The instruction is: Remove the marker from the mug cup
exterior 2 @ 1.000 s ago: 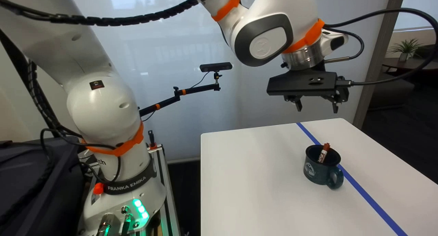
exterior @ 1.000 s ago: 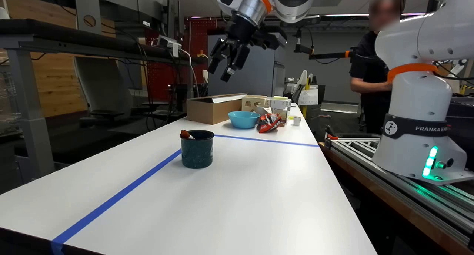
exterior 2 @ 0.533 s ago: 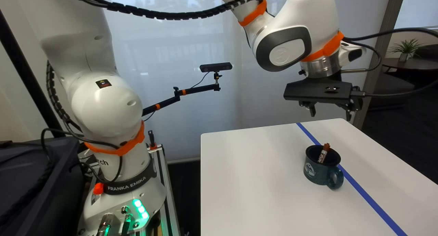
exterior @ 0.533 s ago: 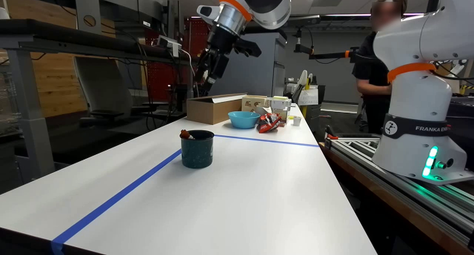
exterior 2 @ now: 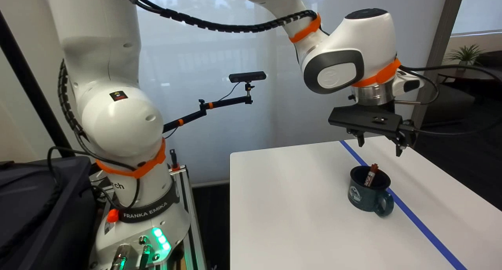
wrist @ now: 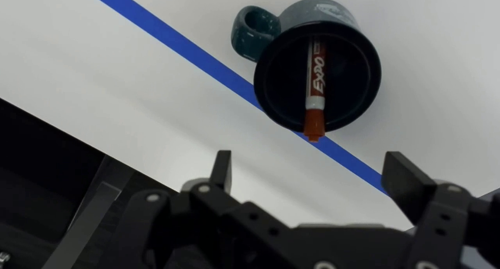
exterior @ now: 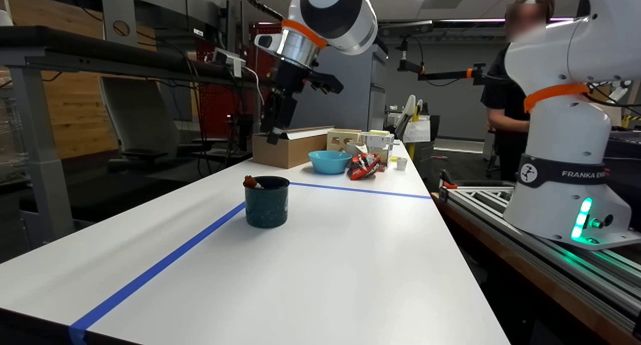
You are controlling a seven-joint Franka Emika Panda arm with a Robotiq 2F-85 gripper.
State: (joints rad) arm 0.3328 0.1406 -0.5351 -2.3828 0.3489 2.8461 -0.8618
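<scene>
The dark teal mug cup (exterior 2: 364,202) stands upright on the white table; it also shows in an exterior view (exterior: 266,208) and the wrist view (wrist: 302,16). The marker (wrist: 316,73), red-brown with a white band, leans inside it. Its orange-brown cap end sticks out over the rim in the wrist view; it shows in both exterior views (exterior 2: 370,178) (exterior: 252,183). My gripper (wrist: 308,153) is open and empty, its fingers (wrist: 406,187) wide apart. In both exterior views (exterior 2: 379,150) (exterior: 273,135) it hangs above the table, higher than the mug and apart from it.
Blue tape (wrist: 175,42) runs along the table beside the mug. The table's edge (wrist: 50,126) shows at lower left in the wrist view. Farther back stand a cardboard box (exterior: 280,152), a turquoise bowl (exterior: 329,163), a red bag (exterior: 364,166) and small blocks.
My gripper has moved lower and outward, leftward in an exterior view and rightward in an exterior view, coming nearer the mug's height. It stays open. The mug and marker have not moved.
</scene>
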